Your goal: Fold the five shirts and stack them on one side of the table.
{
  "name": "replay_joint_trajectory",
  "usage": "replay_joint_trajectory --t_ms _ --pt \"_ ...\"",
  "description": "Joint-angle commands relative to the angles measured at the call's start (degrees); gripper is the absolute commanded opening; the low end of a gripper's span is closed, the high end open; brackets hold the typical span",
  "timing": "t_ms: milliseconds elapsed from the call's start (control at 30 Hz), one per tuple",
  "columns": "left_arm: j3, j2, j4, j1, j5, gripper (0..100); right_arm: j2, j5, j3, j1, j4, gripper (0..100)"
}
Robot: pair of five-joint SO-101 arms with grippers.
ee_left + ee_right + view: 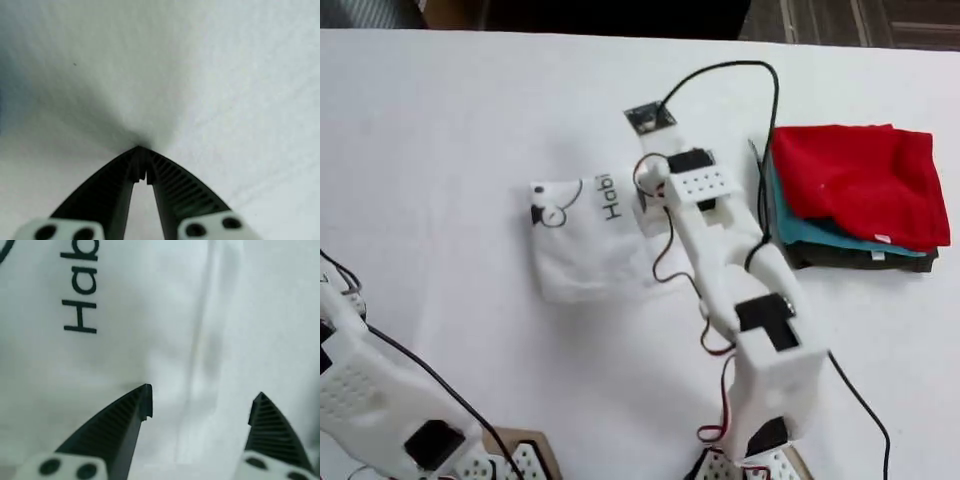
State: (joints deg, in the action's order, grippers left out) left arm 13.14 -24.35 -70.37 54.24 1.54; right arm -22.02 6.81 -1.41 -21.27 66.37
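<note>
White shirt lies folded mid-table, black print up. My right gripper is over its edge nearest the stack, fingers spread, nothing between them. The stack sits at the table's right side: red shirt on top, teal shirt under it, dark shirt lowest. My left gripper is over bare table, fingers pressed together, empty.

White shirt (black print), red shirt, teal shirt, dark shirt, white table
</note>
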Motion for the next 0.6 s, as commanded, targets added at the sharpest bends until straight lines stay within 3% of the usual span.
replay_joint_trajectory --t_ms 0,333,567 --pt "1.3 -0.9 1.8 -2.2 -0.4 3 -3.1 -0.5 -7.2 -0.3 -0.5 30.9" --pt "1.3 -0.9 1.8 -2.2 -0.4 3 -16.8 -9.1 -20.0 -0.9 10.8 30.9" --pt "1.5 -0.7 2.4 -2.2 -0.4 3 -24.0 -7.6 -29.5 -1.4 23.6 28.6"
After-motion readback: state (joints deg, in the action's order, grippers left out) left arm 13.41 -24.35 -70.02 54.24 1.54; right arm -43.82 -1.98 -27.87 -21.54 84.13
